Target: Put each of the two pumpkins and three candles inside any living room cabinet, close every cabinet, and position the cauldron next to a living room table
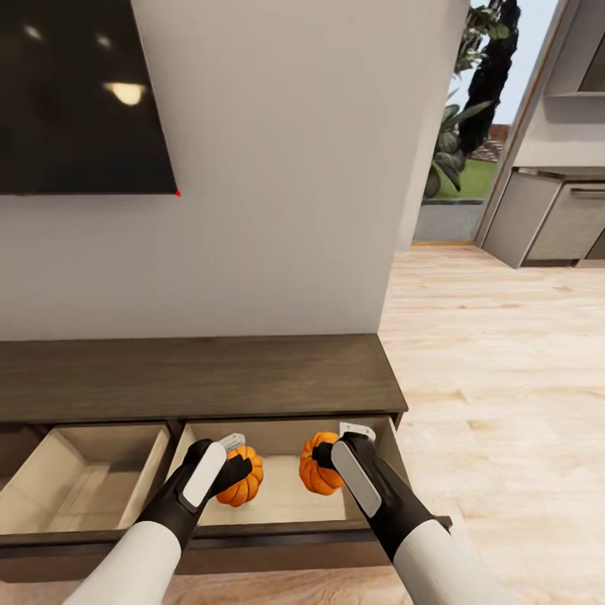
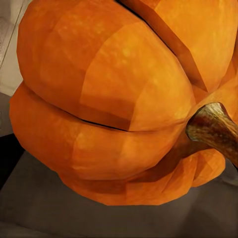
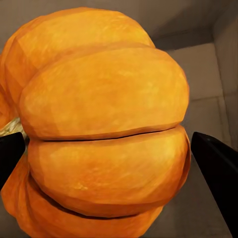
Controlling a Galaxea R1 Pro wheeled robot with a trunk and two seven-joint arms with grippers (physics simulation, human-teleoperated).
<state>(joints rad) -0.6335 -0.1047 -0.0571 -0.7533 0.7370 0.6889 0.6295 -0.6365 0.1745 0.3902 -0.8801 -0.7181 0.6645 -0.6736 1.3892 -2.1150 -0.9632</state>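
The long dark-brown cabinet (image 1: pixel 193 374) stands against the wall with two drawers pulled open. Over the right drawer (image 1: pixel 286 502) my left gripper (image 1: pixel 238 470) is shut on one orange pumpkin (image 1: pixel 248 489), which the left wrist view has up close (image 2: pixel 109 99) with its brown stem (image 2: pixel 213 126). Beside it, my right gripper (image 1: pixel 323 458) is shut on the other pumpkin (image 1: pixel 312 479). In the right wrist view, black fingers (image 3: pixel 218 168) press on both flanks of that pumpkin (image 3: pixel 104 139). The candles and the cauldron are out of view.
The left drawer (image 1: pixel 84 483) is open and holds nothing. A dark TV screen (image 1: pixel 76 92) hangs on the wall above the cabinet. Light wood floor (image 1: pixel 504 378) runs off to the right toward grey kitchen cabinets (image 1: pixel 555 218) and a glass doorway with plants (image 1: pixel 462 126).
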